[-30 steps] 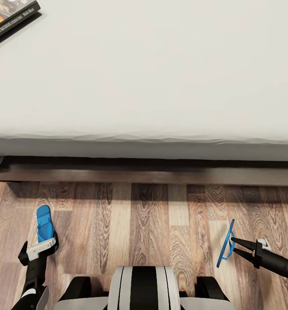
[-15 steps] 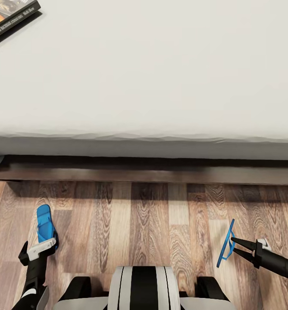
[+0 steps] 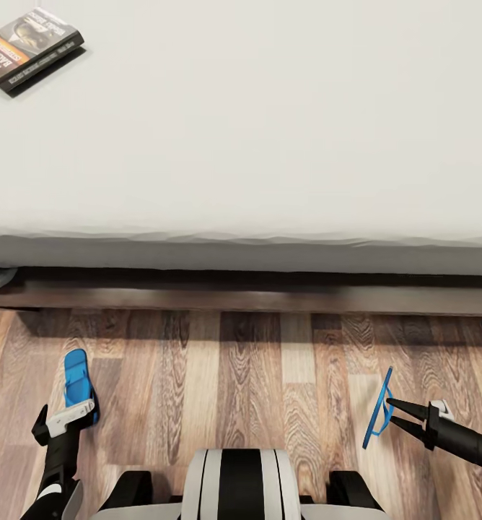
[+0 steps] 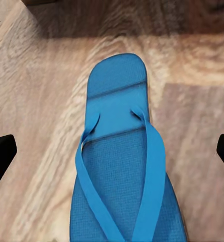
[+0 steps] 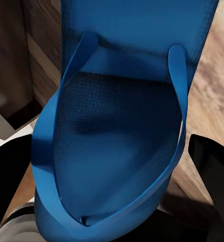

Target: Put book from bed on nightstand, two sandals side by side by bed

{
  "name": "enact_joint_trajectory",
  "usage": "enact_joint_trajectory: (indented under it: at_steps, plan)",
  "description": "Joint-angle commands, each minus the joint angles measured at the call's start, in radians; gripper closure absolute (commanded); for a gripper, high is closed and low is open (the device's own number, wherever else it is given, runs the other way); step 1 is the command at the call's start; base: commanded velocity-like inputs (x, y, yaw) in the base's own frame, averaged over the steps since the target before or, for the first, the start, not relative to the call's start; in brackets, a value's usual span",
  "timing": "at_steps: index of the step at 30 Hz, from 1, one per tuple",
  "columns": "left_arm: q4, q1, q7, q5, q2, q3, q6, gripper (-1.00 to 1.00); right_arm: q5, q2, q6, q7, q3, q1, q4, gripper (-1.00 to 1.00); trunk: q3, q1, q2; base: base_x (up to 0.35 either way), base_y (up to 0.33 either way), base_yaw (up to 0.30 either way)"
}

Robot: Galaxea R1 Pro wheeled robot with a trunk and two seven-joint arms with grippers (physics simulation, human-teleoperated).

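The book point(image 3: 32, 48), a dark paperback with an orange band, lies flat on the white mattress of the bed point(image 3: 270, 144) near its far left part, well apart from both blue sandals on the wood plank floor point(image 3: 255, 383) beside the bed's dark frame. The left sandal point(image 3: 76, 375) lies flat, sole down, heel toward the bed, and the left tool point(image 3: 69, 417) hovers over its toe end with fingers spread wide on either side, apart from it. The right sandal point(image 3: 379, 408) stands on edge, its thong strap pinched in the narrow-set right tool point(image 3: 390, 412).
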Motion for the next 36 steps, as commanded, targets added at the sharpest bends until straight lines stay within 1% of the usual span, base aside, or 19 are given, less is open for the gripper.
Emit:
enact_joint_trajectory:
  at_steps: [1,15,17,19,22,27,28,29,30,31,32,34,35,36]
  plan:
    - [0.001,-0.001,0.004,-0.011,0.000,0.005,-0.004,-1.00,-0.003,0.000,0.008,0.002,0.000,0.000,0.000,1.00,0.004,-0.001,0.000,0.000,0.000,0.000]
    - [0.001,-0.001,0.003,-0.008,0.003,0.009,0.000,-1.00,-0.003,0.000,0.008,0.002,0.000,0.000,0.000,1.00,0.058,-0.007,0.003,0.000,0.000,0.000]
    - [0.001,-0.001,0.002,-0.007,0.005,0.010,0.015,-1.00,-0.003,0.000,0.008,0.002,0.000,0.000,0.000,1.00,0.065,-0.008,0.004,0.000,0.000,0.000]
    - [0.001,-0.001,0.000,-0.007,0.006,0.010,0.049,-1.00,-0.003,0.000,0.008,0.002,0.000,0.000,0.000,1.00,0.073,-0.009,0.004,0.000,0.000,0.000]
    - [0.002,-0.001,-0.003,-0.006,0.010,0.011,0.070,-1.00,-0.003,0.000,0.008,0.002,-0.001,0.000,0.000,1.00,0.073,-0.009,0.004,0.000,0.000,0.000]
    - [0.004,-0.001,-0.014,-0.001,0.033,0.011,0.081,-1.00,-0.003,0.000,0.008,0.002,-0.001,0.000,0.000,1.00,0.073,-0.009,0.004,0.000,0.000,0.000]
    - [0.005,-0.001,-0.030,0.002,0.040,0.012,0.089,-1.00,-0.003,0.000,0.008,0.002,-0.001,0.000,0.000,1.00,0.073,-0.009,0.004,0.000,0.000,0.000]
    - [0.006,-0.001,-0.060,0.011,0.052,0.014,0.104,-1.00,-0.003,0.000,0.008,0.002,-0.001,0.000,0.000,1.00,0.073,-0.009,0.004,0.000,0.000,0.000]
    - [0.006,-0.001,-0.095,0.026,0.062,0.017,0.123,-1.00,-0.003,0.000,0.008,0.002,-0.001,0.000,0.000,1.00,0.073,-0.009,0.004,0.000,0.000,0.000]
    - [0.006,-0.001,-0.143,0.051,0.074,0.022,0.154,-1.00,-0.003,0.000,0.008,0.002,-0.001,0.000,0.000,1.00,0.073,-0.009,0.004,0.000,0.000,0.000]
    - [0.006,-0.001,-0.201,0.085,0.087,0.031,0.195,-1.00,-0.003,0.000,0.008,0.002,-0.001,0.000,0.000,1.00,0.073,-0.009,0.004,0.000,0.000,0.000]
    - [0.004,-0.001,-0.337,0.172,0.118,0.048,0.299,-1.00,-0.003,0.000,0.008,0.002,-0.001,0.000,0.000,1.00,0.073,-0.009,0.004,0.000,0.000,0.000]
    - [0.004,-0.001,-0.373,0.194,0.127,0.050,0.326,-1.00,-0.003,0.000,0.008,0.002,-0.001,0.000,0.000,1.00,0.073,-0.009,0.004,0.000,0.000,0.000]
    - [0.003,-0.001,-0.444,0.233,0.146,0.055,0.378,-1.00,-0.003,0.000,0.008,0.002,-0.001,0.000,0.000,1.00,0.073,-0.009,0.004,0.000,0.000,0.000]
